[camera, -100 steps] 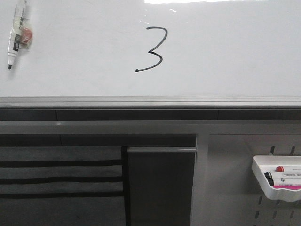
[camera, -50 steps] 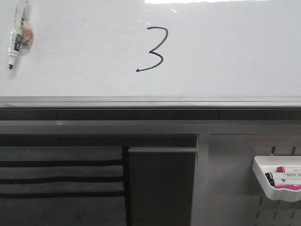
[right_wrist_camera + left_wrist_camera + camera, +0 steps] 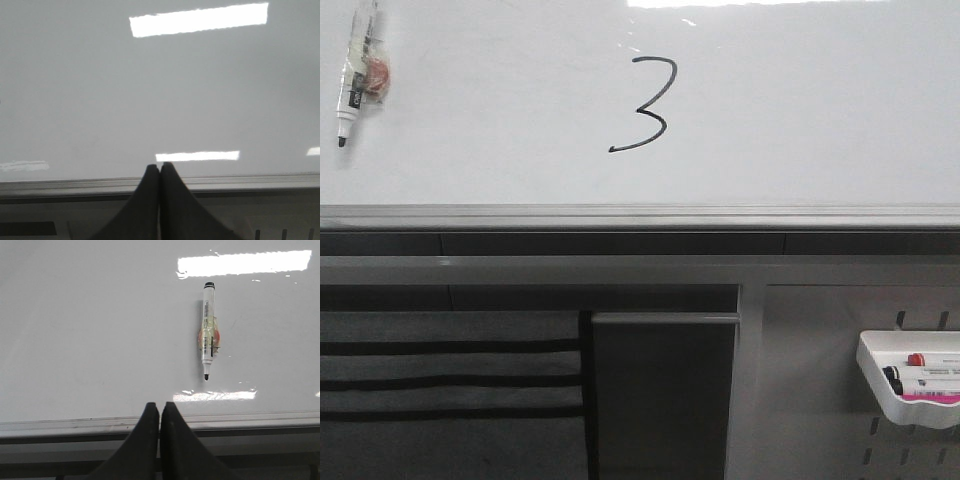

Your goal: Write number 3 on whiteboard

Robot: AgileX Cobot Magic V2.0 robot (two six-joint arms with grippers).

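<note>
A black hand-drawn number 3 (image 3: 645, 105) with a slanted tail stands on the whiteboard (image 3: 800, 110) in the front view. A white marker (image 3: 357, 72) sticks to the board at the far left, its black tip pointing down; the left wrist view shows the marker (image 3: 208, 336) too, apart from my fingers. My left gripper (image 3: 160, 406) is shut with nothing in it, low before the board's rail. Before the whiteboard (image 3: 150, 90), my right gripper (image 3: 159, 167) is likewise shut and empty. Neither gripper appears in the front view.
A grey metal rail (image 3: 640, 216) runs along the board's lower edge. Below it are a dark panel (image 3: 660, 395) and a grey perforated panel (image 3: 820, 400) carrying a white tray (image 3: 910, 385) with markers at the right.
</note>
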